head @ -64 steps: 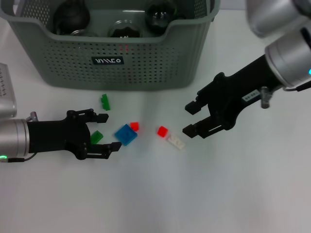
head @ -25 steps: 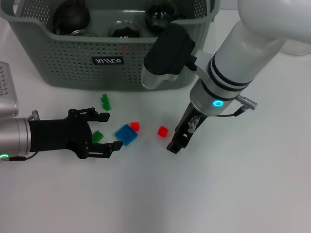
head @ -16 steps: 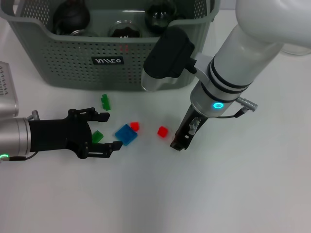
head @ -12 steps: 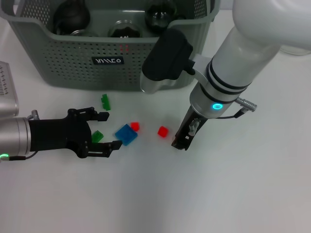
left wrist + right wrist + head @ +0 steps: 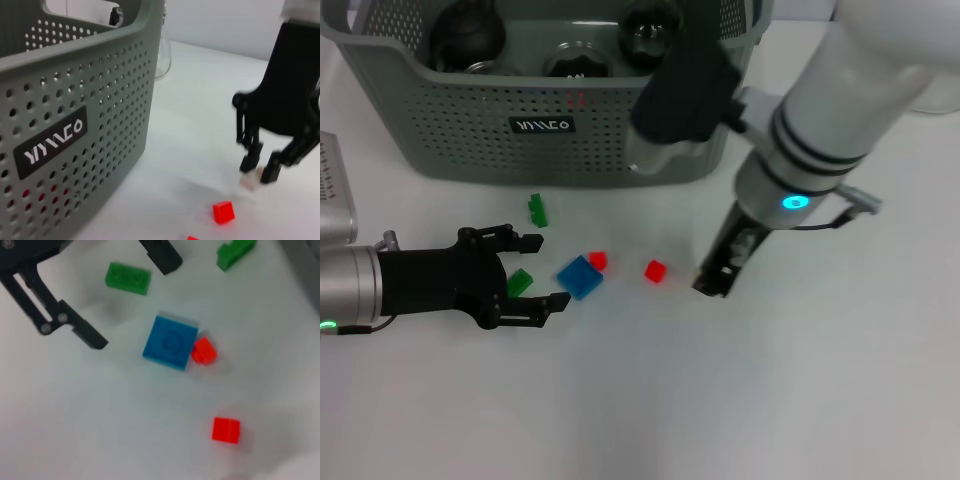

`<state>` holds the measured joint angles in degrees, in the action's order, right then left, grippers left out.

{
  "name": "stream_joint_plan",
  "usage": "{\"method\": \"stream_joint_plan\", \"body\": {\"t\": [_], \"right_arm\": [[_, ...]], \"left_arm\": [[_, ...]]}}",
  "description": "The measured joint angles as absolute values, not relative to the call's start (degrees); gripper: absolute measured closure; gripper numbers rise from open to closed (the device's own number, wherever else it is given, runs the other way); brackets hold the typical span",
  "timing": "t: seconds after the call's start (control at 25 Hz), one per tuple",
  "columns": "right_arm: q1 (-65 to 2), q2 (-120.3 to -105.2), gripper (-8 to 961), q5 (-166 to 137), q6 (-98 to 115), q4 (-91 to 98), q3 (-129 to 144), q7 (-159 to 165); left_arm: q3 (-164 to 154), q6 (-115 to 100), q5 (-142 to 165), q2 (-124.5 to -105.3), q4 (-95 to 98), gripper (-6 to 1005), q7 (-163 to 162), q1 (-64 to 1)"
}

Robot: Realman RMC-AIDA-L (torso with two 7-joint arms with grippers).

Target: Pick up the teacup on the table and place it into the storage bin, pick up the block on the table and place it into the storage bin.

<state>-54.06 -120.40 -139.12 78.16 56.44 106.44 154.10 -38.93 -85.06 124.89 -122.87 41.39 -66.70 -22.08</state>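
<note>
White block (image 5: pixel 248 181) pinched between the closed-in fingertips of the right gripper (image 5: pixel 712 284), low over the table (image 5: pixel 770 400), just beside the loose red block (image 5: pixel 655 270). Whether lifted clear or touching the surface: cannot tell. Further out on the table: a blue block (image 5: pixel 579 276) with a second red block (image 5: pixel 597 260) touching its corner, a green block (image 5: pixel 520 282) lying between the spread-wide fingers of the left gripper (image 5: pixel 535 271), and another green block (image 5: pixel 536 209) nearer the storage bin (image 5: pixel 550 125). Left gripper resting low at the left side, holding nothing. Storage bin behind the blocks, with dark rounded glass vessels (image 5: pixel 466 33) already inside. Step in hand, judged: block pickup, grasp made. Next move, judged: raise the white block above the bin's rim, carry it back over the dipped front edge, then release inside, clear of the glassware.
</note>
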Motion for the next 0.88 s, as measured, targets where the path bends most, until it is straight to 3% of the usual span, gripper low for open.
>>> {"method": "stream_joint_plan", "body": {"t": [0.32,0.56,0.8,0.88], "right_arm": [[-50.16,-120.29,751,-138.46,94.50,76.14,85.97,150.70],[-59.21,-120.04,751,-128.38,95.87,75.90,65.93,142.96],[-68.69,-117.19,750,-130.17,83.95,57.52,60.63,134.25],[-70.68,-116.96,749,-132.74,78.43,51.56,61.07,131.79]], "left_arm": [[-38.94,-85.09,124.89,-122.80,41.39,140,-66.71,-21.88],[-38.94,-85.27,124.97,-122.83,41.39,140,-66.70,-22.19],[-38.94,-85.16,124.94,-122.96,41.39,140,-66.70,-22.39],[-38.97,-85.10,124.91,-122.96,41.40,140,-66.70,-22.41]]}}
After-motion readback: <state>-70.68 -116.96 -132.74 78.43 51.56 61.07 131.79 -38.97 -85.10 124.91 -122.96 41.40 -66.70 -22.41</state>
